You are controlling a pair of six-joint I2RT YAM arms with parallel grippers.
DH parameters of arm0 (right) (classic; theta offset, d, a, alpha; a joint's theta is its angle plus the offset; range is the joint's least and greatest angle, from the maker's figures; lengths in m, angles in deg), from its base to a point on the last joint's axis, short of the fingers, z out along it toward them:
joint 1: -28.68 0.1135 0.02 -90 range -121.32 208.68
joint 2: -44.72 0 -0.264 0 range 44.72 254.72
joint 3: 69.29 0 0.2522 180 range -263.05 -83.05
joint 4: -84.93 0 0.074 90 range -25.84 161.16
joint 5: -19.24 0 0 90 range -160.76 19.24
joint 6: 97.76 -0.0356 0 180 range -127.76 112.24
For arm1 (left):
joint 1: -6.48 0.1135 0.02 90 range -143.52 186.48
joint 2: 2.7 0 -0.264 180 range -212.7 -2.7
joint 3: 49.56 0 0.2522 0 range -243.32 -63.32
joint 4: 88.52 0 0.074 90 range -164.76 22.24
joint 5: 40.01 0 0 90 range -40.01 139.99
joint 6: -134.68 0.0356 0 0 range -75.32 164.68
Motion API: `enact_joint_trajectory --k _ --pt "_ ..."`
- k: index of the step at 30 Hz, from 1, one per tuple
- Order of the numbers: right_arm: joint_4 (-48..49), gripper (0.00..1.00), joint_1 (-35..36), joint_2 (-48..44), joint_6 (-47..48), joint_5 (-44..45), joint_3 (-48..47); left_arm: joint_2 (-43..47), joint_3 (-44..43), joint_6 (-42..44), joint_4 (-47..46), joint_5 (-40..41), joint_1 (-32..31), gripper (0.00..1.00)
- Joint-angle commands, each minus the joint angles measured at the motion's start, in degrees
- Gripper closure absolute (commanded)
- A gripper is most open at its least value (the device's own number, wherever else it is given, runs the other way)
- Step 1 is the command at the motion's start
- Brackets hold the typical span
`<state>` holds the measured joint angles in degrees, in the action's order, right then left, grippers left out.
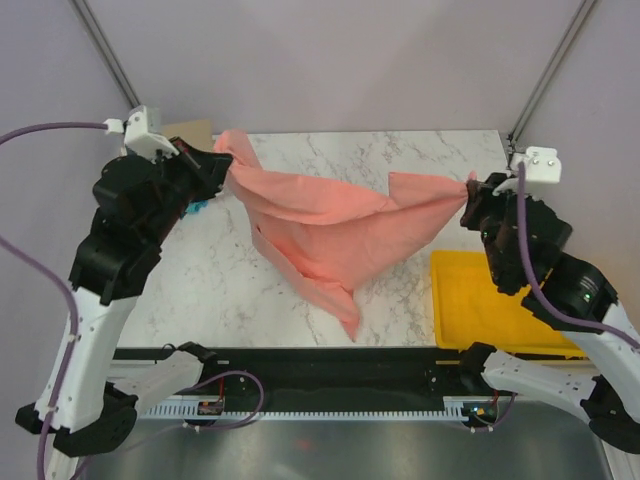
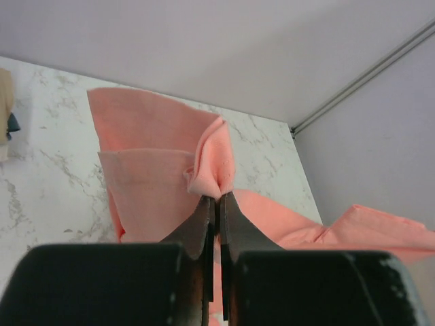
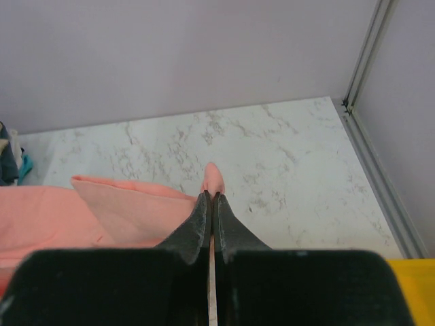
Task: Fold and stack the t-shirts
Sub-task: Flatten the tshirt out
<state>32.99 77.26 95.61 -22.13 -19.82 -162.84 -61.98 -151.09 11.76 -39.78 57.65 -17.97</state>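
Pink tee [image 1: 330, 225]: one tee, strung between the two grippers, a corner in each. Top edge runs from one gripper to the other in a shallow sag.
Tee body: hangs from that edge in loose diagonal folds between the grippers. It narrows to a point on the side toward the arm bases, closer to the left gripper's half than the right's.
Tee contact: lower folds reach the table [image 1: 200, 290]. How much cloth lies flat there, cannot tell.
Left gripper [image 1: 222, 165]: jaws pressed together, clamped on a bunched corner of the pink tee. In the wrist view a rounded tuft of pink cloth stands out just past the fingertips. The rest of the tee spreads out ahead and to the right of them.
Right gripper [image 1: 470, 190]: jaws pressed together, pinching the tee's opposite corner. Only a small pink nub pokes out past the fingertips. The cloth trails off to the gripper's left.
Grippers, relative: well apart, at nearly the same height, both raised off the table, tips pointing roughly toward each other across the tee.
Tan cloth [image 1: 192, 130]: just behind the left gripper, at the far left corner of the table, mostly hidden by the wrist.
Teal cloth [image 1: 198, 207]: a small scrap showing below the left gripper, against the arm. What it is, too little seen to say.
Tray [image 1: 480, 300]: yellow, below the right gripper on its base side, partly covered by the right arm. The tee is clear of it.
Table surface: white marble pattern, bare ahead of the right gripper.
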Motion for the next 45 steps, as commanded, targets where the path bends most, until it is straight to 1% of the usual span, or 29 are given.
enact_joint_trajectory --k 1,3,5,6,8,9,10,11,12,14,15,16,17,19,20,21,24,29,31,33,35,38,41,45 --pt "2.75 1.0 -0.15 -3.95 5.84 1.97 -3.79 1.62 -3.9 3.49 14.39 3.85 0.28 0.98" --pt "2.84 1.0 -0.15 -5.27 6.55 2.23 -3.88 3.21 -4.69 3.05 16.86 4.47 0.28 0.98" --pt "2.23 1.0 -0.15 -6.24 6.81 2.41 -3.27 2.95 -2.95 2.87 18.97 4.38 0.28 0.96" --pt "1.88 1.0 -0.06 -6.42 6.73 2.5 -2.22 2.34 -1.63 2.96 19.42 4.12 0.36 0.92" --pt "0.74 1.0 -0.15 -6.07 6.2 2.41 -0.55 0.15 2.66 3.13 20.82 2.19 0.36 0.87" --pt "0.38 1.0 -0.06 -5.46 5.24 2.59 1.46 -3.17 4.43 3.22 21.18 0.44 0.54 0.81" --pt "-0.23 1.0 -0.06 -4.93 4.88 3.54 2.52 -4.77 6.19 3.22 21.09 -0.79 1.41 0.78" --pt "-0.58 1.0 -0.15 -4.41 4.53 3.9 4.71 -6.79 10.12 3.13 20.83 -1.5 2.2 0.59" --pt "-0.76 1.0 -0.06 -3.27 3.83 4.43 5.69 -9.76 12.42 3.83 18.48 -4.29 3.08 0.41" --pt "-1.2 1.0 -0.15 -1.86 3.04 4.52 8.23 -12.86 17.69 4.45 16.36 -7.3 6.24 0.17" --pt "-1.38 1.0 -0.06 -0.55 2.69 4.35 8.94 -13.74 19.2 4.36 14.26 -8.96 6.78 0.14" --pt "-1.55 1.0 -0.24 -0.01 1.9 4.17 9.56 -14.1 22.0 4.19 13.02 -8.81 7.22 0.13" --pt "-1.47 1.0 -0.32 0.52 1.63 3.56 10.61 -13.75 23.24 3.84 11.88 -8.72 7.31 0.12" --pt "-1.47 1.0 -0.93 1.84 0.84 3.12 11.41 -11.66 26.83 2.52 8.62 -8.63 7.48 0.13" --pt "-0.94 1.0 -1.46 2.62 0.75 2.16 12.02 -9.81 29.29 1.56 6.44 -8.63 7.48 0.16" --pt "-0.94 1.0 -1.9 2.98 0.75 1.45 12.37 -9.8 29.32 1.03 5.54 -8.54 7.48 0.18" --pt "0.99 1.0 -3.39 4.38 1.01 -1.01 14.04 -6.64 34.32 -0.99 3.43 -7.84 7.48 0.24" --pt "3.36 1.0 -5.42 6.14 1.19 -4.0 16.06 -3.73 42.32 -3.71 -0.35 -10.29 7.48 0.33" --pt "4.24 1.0 -6.3 6.5 1.19 -5.32 16.5 -3.21 45.99 -4.95 -1.32 -11.7 7.48 0.34" --pt "5.29 1.0 -7.26 6.85 1.01 -7.07 17.38 -1.98 50.12 -7.06 -4.21 -13.01 7.48 0.35" --pt "6.09 1.0 -7.71 6.94 0.92 -8.13 18.17 -1.36 52.42 -8.98 -7.54 -13.46 7.48 0.35" --pt "6.79 1.0 -8.32 7.99 0.75 -9.63 18.7 -2.23 55.42 -9.96 -10.8 -13.29 7.48 0.36" --pt "6.88 1.0 -8.5 8.26 0.66 -10.24 18.97 -5.56 56.21 -9.61 -13.8 -11.88 7.48 0.37" --pt "6.88 1.0 -8.94 7.47 0.83 -10.42 19.76 -9.0 56.65 -9.26 -17.92 -12.06 7.48 0.39"
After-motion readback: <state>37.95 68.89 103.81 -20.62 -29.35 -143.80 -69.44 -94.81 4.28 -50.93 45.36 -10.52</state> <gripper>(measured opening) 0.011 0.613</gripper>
